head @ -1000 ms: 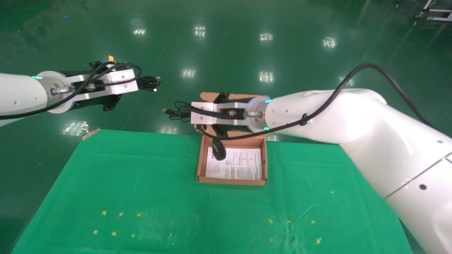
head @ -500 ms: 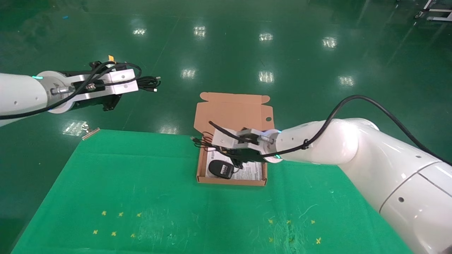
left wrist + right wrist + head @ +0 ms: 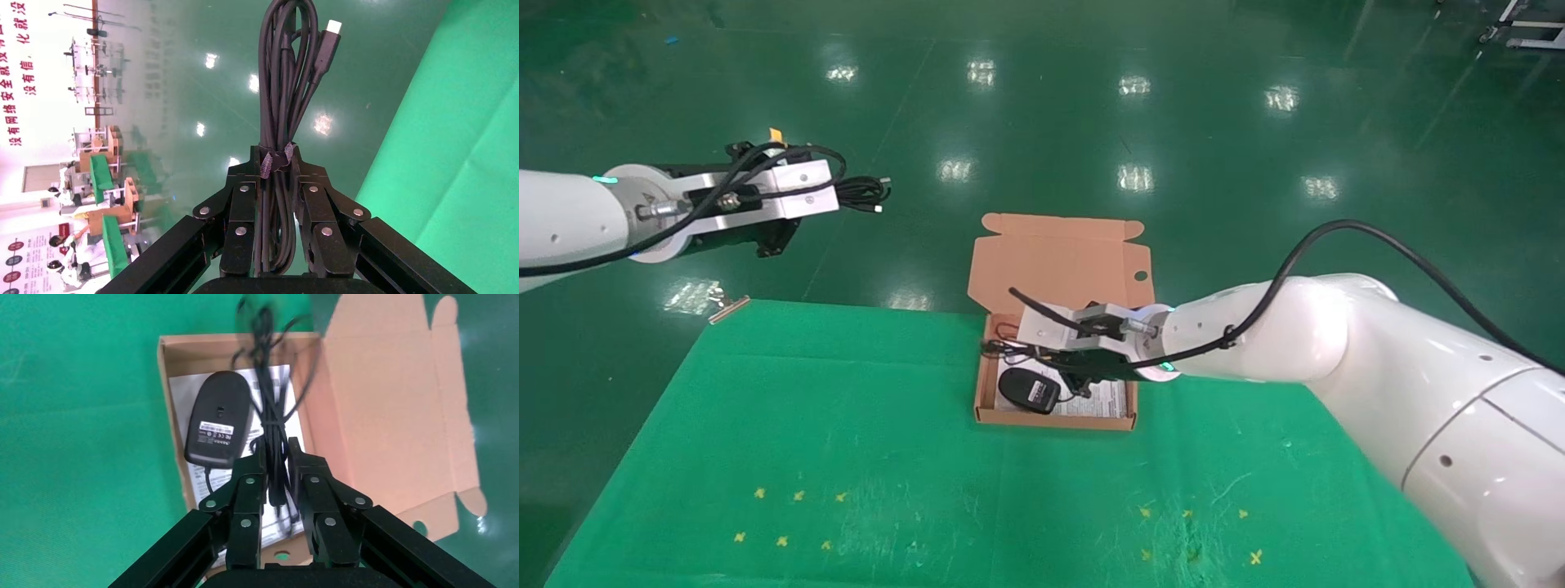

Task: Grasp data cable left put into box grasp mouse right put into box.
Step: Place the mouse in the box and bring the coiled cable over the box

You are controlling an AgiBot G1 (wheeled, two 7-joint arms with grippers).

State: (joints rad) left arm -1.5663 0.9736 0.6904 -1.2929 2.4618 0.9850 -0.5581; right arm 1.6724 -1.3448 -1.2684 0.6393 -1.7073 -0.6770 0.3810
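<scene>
One data cable point(image 3: 287, 79), one mouse point(image 3: 1028, 389), one box point(image 3: 1058, 261), one printed sheet point(image 3: 190, 386), two claws: left point(image 3: 276, 160), right point(image 3: 276, 454).

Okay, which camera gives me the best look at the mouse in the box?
The right wrist view: the mouse lies upside down in the box, label showing, right gripper pinching its cord. The head view shows the mouse smaller, beside the arm. The left wrist view misses it.

Green cloth point(image 3: 846, 425) with yellow crosses point(image 3: 789, 516); printed sheet point(image 3: 1103, 398); glossy floor point(image 3: 1050, 106).
</scene>
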